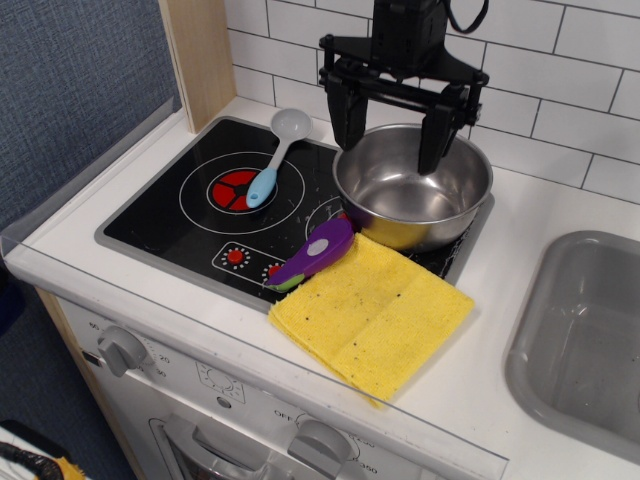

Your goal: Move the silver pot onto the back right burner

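The silver pot (412,196) is a shiny round steel bowl standing on the right side of the black glass cooktop (170,208). It covers the right burner, of which only a sliver of red and white rings (335,213) shows at its left edge. My gripper (390,132) hangs just above the pot's back left rim, wide open and empty, its black fingers (433,135) pointing down, one outside the rim and one over the pot's inside.
A red left burner (234,190) lies under a blue-handled spoon (274,160). A purple and green utensil (312,254) and a yellow cloth (373,309) lie in front of the pot. A grey sink (585,340) is at the right. White tiled wall behind.
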You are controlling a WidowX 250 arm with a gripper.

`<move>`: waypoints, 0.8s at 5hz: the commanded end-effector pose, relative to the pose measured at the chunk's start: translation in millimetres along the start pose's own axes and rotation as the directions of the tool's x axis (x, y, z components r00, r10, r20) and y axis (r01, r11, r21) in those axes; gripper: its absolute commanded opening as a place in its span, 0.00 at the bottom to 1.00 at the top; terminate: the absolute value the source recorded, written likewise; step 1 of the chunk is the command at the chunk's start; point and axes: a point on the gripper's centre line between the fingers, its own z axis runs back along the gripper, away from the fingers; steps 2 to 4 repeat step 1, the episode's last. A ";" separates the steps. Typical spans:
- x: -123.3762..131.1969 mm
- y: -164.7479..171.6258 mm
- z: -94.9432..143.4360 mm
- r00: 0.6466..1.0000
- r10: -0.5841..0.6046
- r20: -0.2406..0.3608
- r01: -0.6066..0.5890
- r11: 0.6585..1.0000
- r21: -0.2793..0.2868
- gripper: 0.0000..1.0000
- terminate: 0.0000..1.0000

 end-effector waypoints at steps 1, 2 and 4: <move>-7.4 -0.2 19.9 0.999 -0.003 0.049 0.003 1.000 -0.003 1.00 1.00; -7.4 -0.2 19.9 0.999 -0.003 0.049 0.003 1.000 -0.003 1.00 1.00; -7.4 -0.2 19.9 0.999 -0.003 0.049 0.003 1.000 -0.003 1.00 1.00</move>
